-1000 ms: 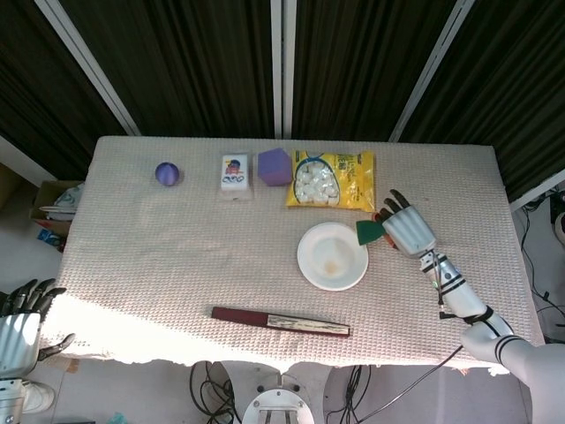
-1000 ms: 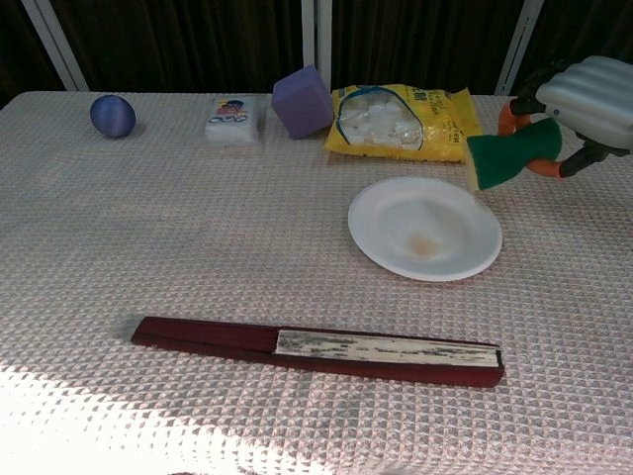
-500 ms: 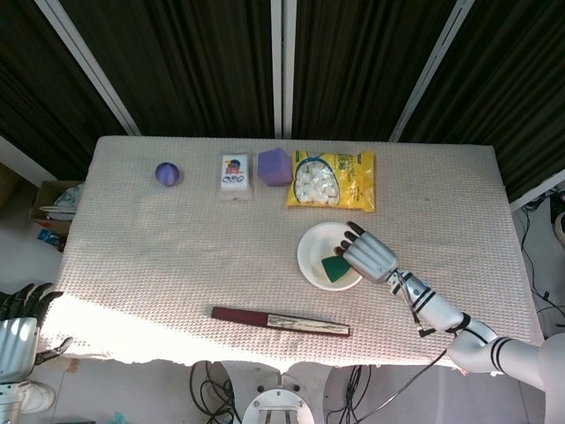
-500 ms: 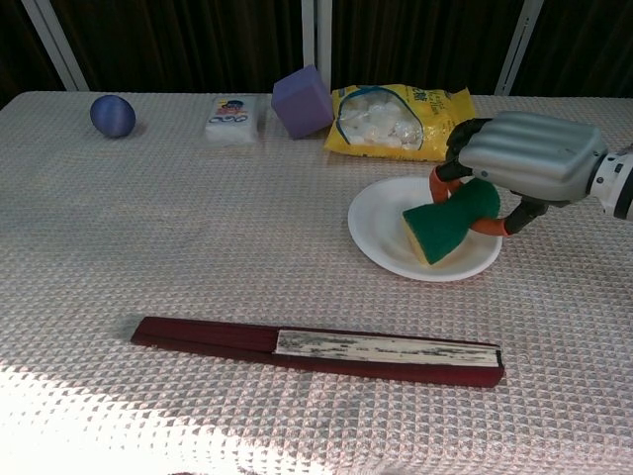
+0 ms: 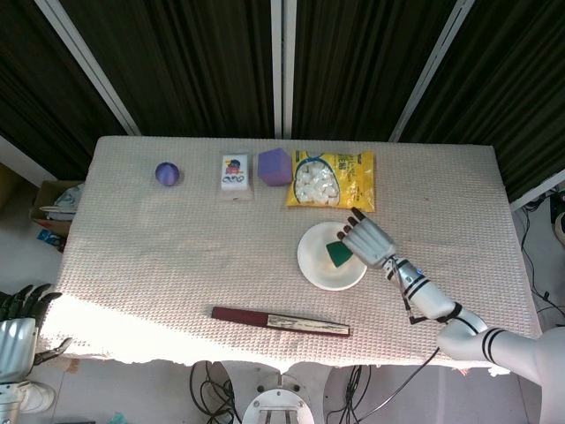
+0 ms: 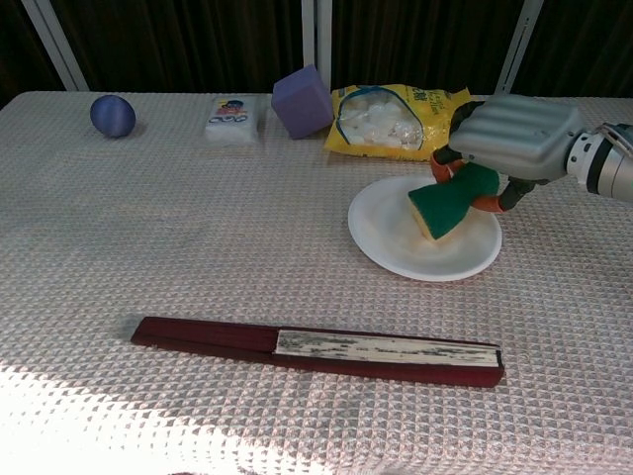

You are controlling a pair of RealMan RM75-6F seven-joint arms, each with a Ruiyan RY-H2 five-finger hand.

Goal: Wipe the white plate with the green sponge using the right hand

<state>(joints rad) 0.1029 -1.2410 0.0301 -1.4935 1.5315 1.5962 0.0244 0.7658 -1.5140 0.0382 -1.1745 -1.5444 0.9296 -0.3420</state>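
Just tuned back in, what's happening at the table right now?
The right hand holds the green sponge down on the white plate, at the plate's right-hand part, so wiping looks to be in progress. The left hand is off the near left corner of the table, holding nothing. A closed fan lies in front of the plate; a yellow bag sits behind it.
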